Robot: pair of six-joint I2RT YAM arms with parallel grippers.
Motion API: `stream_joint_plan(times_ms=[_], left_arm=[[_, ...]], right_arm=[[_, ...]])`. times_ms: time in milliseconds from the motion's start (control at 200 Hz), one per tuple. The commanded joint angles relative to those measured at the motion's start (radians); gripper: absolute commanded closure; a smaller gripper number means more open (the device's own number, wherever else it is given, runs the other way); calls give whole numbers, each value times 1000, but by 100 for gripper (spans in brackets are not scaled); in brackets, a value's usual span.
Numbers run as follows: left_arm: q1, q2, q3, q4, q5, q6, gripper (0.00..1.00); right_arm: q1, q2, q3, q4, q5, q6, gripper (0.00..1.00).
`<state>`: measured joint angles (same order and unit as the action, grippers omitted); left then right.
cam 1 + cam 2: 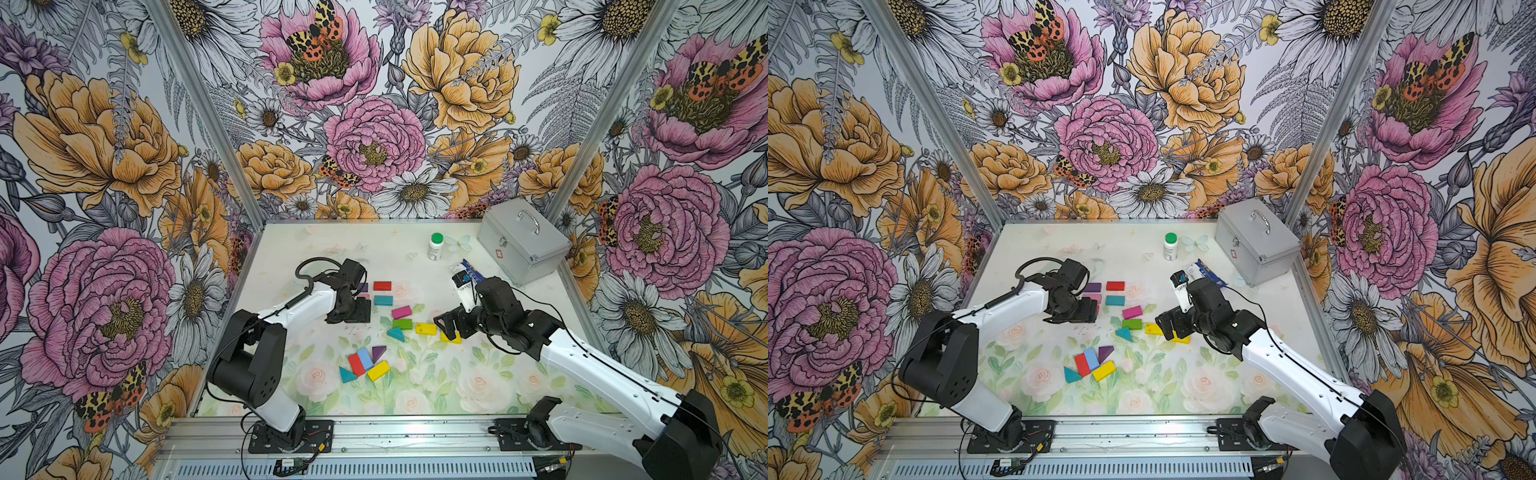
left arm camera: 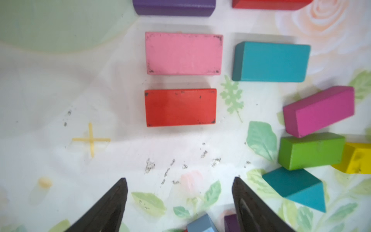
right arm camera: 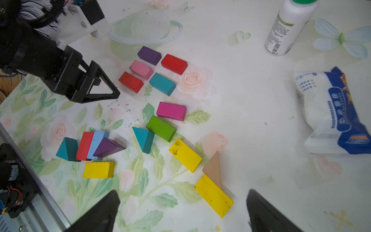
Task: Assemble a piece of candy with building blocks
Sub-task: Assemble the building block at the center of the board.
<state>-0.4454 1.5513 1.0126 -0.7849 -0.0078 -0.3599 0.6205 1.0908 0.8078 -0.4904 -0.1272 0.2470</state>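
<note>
Left fingers (image 2: 108, 211) spread, empty, beside red rectangular wooden block (image 2: 180, 107) squared into rows; right fingers (image 3: 100, 217) spread above yellow rectangular wooden block (image 3: 213, 195), likely next pick.

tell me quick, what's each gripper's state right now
Left gripper: open, holding nothing.
Right gripper: open, holding nothing.
</note>
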Motion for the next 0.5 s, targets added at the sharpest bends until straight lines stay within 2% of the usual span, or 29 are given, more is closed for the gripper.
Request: stream_joint_plan(times_ms=[0,235,495], left_arm=[[-27,-87,-39,-1,33,-50,18],[-96,-92,-6,33,57,-96,18],[-228,95,141,103,-13,-238,18]], right_arm=[[-5,33,5,-12,14,19,0],[13,210,145,-12,74,31,1],[12,163,102,-9,119,54,0]])
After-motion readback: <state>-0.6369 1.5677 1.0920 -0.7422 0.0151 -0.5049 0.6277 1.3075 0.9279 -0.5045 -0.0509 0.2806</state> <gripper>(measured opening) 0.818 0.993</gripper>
